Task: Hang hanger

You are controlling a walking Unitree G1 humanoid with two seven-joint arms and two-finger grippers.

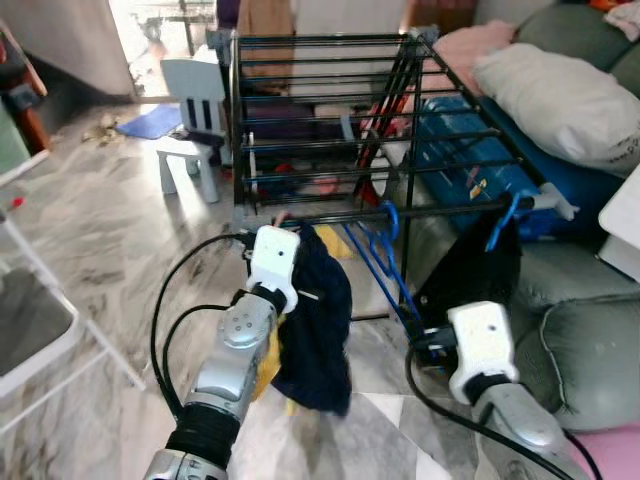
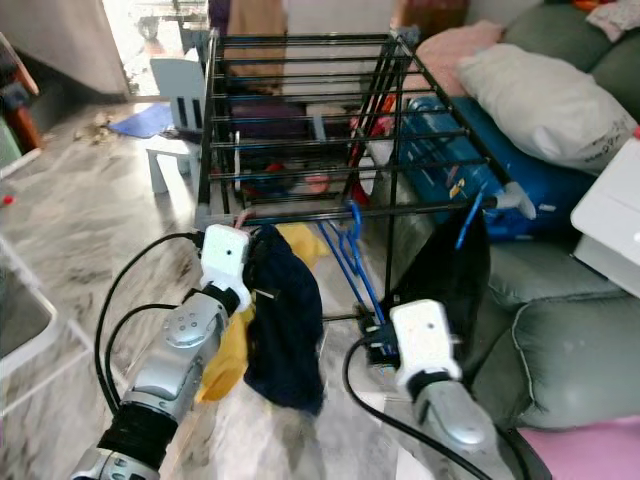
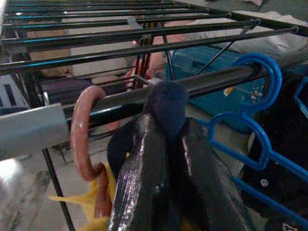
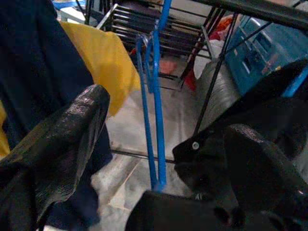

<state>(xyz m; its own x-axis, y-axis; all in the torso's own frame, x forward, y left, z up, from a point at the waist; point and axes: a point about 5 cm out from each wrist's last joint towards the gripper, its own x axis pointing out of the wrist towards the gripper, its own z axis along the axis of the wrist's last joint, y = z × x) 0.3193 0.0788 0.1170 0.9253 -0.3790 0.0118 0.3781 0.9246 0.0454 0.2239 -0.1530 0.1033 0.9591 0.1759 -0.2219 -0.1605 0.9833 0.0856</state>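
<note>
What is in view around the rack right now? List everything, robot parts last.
Black metal drying rack: one, centre, ahead.
Pink plastic hanger hook: one, over the rack's front bar.
Dark navy garment: one, hanging at the left gripper.
Yellow cloth: one, behind the navy garment.
Blue plastic hangers: at least two, on the front bar.
Black garment: one, hanging right of the blue ones.
White pillow: one, on the grey sofa.
Pale child's chair: one, left of the rack.
Left gripper: shut on the navy garment.
Right gripper: open, low by the blue hangers.
</note>
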